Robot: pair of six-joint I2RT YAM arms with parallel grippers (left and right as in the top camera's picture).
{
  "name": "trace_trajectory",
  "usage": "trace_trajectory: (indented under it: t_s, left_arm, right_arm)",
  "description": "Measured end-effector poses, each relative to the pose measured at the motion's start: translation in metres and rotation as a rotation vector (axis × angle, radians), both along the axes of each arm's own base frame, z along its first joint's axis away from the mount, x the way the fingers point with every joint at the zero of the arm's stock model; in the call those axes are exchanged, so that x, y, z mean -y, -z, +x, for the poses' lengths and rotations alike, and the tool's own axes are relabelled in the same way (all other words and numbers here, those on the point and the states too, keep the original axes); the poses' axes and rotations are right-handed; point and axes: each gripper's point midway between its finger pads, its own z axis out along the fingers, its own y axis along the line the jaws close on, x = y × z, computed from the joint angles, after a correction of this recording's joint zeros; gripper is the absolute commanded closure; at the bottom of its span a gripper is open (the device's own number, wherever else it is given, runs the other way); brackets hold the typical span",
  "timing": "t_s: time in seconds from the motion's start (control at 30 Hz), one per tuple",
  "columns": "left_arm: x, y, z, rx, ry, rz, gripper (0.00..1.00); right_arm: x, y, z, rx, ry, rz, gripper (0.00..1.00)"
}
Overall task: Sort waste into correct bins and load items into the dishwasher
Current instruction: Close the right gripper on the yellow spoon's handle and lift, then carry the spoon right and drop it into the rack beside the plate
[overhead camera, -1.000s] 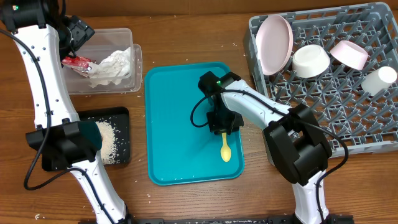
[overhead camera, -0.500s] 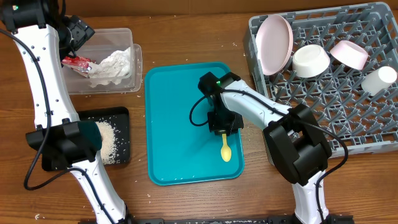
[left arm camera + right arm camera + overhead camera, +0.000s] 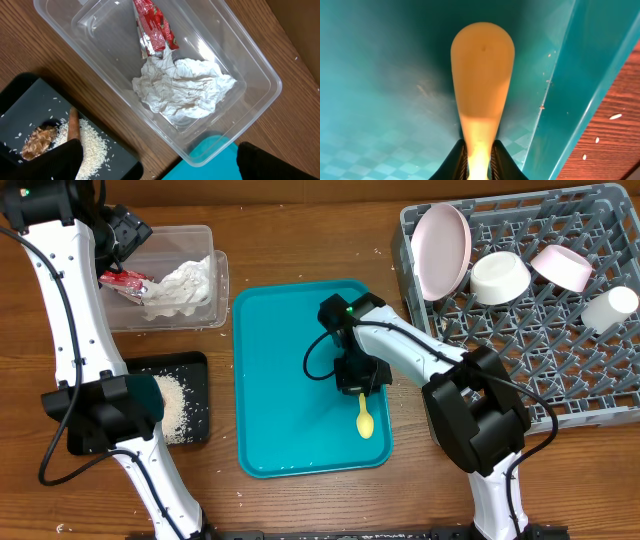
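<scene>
- Left arm is rising along the table's (image 3: 300,230) left edge, well left of the teal tray (image 3: 280,380). The left gripper (image 3: 130,240) is hovering past the tray's far-left corner, jaws spread wide and gripping nothing.
- Right arm is folding in from the tray's near-right side, wrist pointing down over the tray's right half. The right gripper (image 3: 479,155) is clamping the handle of the yellow spoon (image 3: 482,75), with its fingers (image 3: 461,156) pressing both sides. The spoon's bowl is lying on the tray floor, just inside the right rim.
- Grey dish rack (image 3: 560,360) is sitting to the right of the tray, beyond it. It is carrying the dinner plate (image 3: 443,248) on edge, the white bowl (image 3: 500,277), the pink dish (image 3: 562,266) and the white cup (image 3: 610,308).
- Clear tub (image 3: 250,70) is standing just off the tray's far-left corner. It is holding the crumpled napkin (image 3: 182,90) and the red wrapper (image 3: 154,25), which are touching.
- Black tray (image 3: 30,100) is lying left of the teal tray. It is holding the rice pile (image 3: 92,142), the brown lump (image 3: 37,140) and the orange-brown stick (image 3: 73,125).
- Stray grains (image 3: 615,116) are lying on the wood just outside the tray's right rim.
- Overhead, the gripper is hiding the spoon handle, and a left-arm link is covering part of the black tray. The left wrist view is showing the fingertips at its lower corners.
</scene>
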Motion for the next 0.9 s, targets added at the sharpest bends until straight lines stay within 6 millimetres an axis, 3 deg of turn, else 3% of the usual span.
trace_trajectory:
  t_s: [0.13,0.3,0.5,0.6,0.77,0.9]
  left_arm:
    - [0.0,0.0,0.0,0.0,0.0,0.0,0.0]
    - [0.0,0.0,0.0,0.0,0.0,0.0,0.0]
    - [0.0,0.0,0.0,0.0,0.0,0.0,0.0]
    - [0.0,0.0,0.0,0.0,0.0,0.0,0.0]
    - [0.0,0.0,0.0,0.0,0.0,0.0,0.0]
    - [0.0,0.0,0.0,0.0,0.0,0.0,0.0]
  right_arm:
    - [0.0,-0.009,0.006,0.003,0.004,0.002,0.96]
    - [0.011,-0.03,0.03,0.03,0.033,0.02,0.96]
    - [0.041,-0.076,0.089,0.149,0.086,0.088,0.96]
    - [0.065,-0.106,0.118,0.226,0.107,0.115,0.95]
    - [0.129,-0.158,0.161,0.384,0.169,0.111,0.95]
    - [0.183,-0.163,0.16,0.369,0.225,0.072,0.94]
